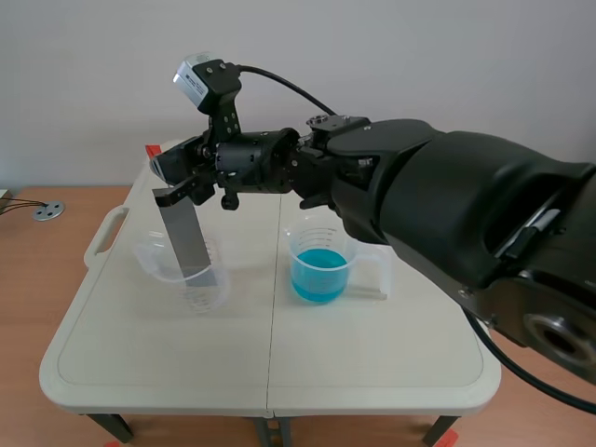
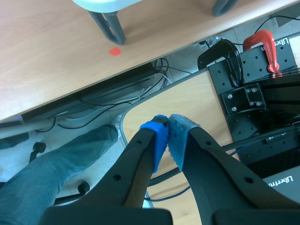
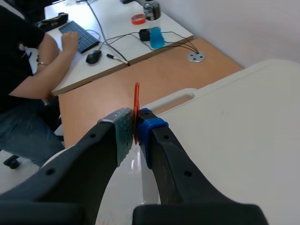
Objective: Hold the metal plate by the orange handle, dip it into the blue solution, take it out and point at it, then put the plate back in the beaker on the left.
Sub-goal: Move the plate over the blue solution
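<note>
- Across the scene view, the right gripper (image 1: 172, 177) reaches over from the right side and is clamped on the thin orange handle (image 1: 153, 149) of a flat grey metal plate (image 1: 191, 237).
- The plate hangs tilted from it, with its lower end inside the empty clear plastic beaker (image 1: 209, 293) on the left of the white folding table (image 1: 372, 354).
- A second clear beaker (image 1: 365, 261) holding the blue solution (image 1: 318, 277) stands well apart to the right of the plate.
- From the left wrist view, the left gripper (image 2: 168, 133) is closed on nothing, its blue and grey-green pads meeting. It points off the table toward the floor, where a person's denim-clad leg (image 2: 42, 173) and a red clamp (image 2: 262, 44) show.
- From the right wrist view, the right gripper's grey-green pad (image 3: 123, 129) and blue pad (image 3: 149, 127) pinch the orange handle (image 3: 136, 101) edge-on between them. A person (image 3: 23, 61) sits at a desk beyond the table.
- Progress is a judgement only. The handle grip is made, but a plate sitting in the left beaker fits both ends of the job — just picked up, or being returned.
- No wetness can be made out on the plate, so the dip and the pointing cannot be counted as done. Letting go of the handle is left in either case.
</note>
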Motion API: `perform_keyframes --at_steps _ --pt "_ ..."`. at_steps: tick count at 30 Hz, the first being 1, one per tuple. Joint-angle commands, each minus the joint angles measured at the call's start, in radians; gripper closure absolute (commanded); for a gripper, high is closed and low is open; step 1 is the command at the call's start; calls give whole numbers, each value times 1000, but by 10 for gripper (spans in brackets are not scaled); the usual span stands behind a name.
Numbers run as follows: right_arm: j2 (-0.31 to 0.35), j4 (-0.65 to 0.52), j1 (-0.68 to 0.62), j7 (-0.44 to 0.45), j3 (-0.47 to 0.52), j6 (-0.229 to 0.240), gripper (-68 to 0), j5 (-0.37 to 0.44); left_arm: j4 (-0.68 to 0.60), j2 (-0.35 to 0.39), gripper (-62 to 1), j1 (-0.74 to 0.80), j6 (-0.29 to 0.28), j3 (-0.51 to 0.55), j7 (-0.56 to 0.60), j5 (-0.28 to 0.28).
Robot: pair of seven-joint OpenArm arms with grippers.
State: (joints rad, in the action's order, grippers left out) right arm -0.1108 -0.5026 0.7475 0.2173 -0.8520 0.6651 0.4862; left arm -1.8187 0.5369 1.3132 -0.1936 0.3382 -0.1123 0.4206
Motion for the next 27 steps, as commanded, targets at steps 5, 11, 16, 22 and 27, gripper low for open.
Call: perform_keyframes --at_steps 5,11,16,22,27 --pt "-14 -13 16 32 10 44 -15 14 -13 -7 -19 3 -3 -3 7 6" --pt "-13 -33 -34 45 11 47 -15 -21 -13 -7 -19 3 -3 -3 7 6" --pt "-10 -60 -74 67 11 47 -15 -43 -13 -7 -19 3 -3 -3 7 6" --pt "8 -125 -101 71 21 46 -15 -76 -13 -7 -19 3 -3 -3 6 6" --pt "27 -191 -115 69 45 46 -15 -98 -13 -7 -19 3 -3 -3 7 6"
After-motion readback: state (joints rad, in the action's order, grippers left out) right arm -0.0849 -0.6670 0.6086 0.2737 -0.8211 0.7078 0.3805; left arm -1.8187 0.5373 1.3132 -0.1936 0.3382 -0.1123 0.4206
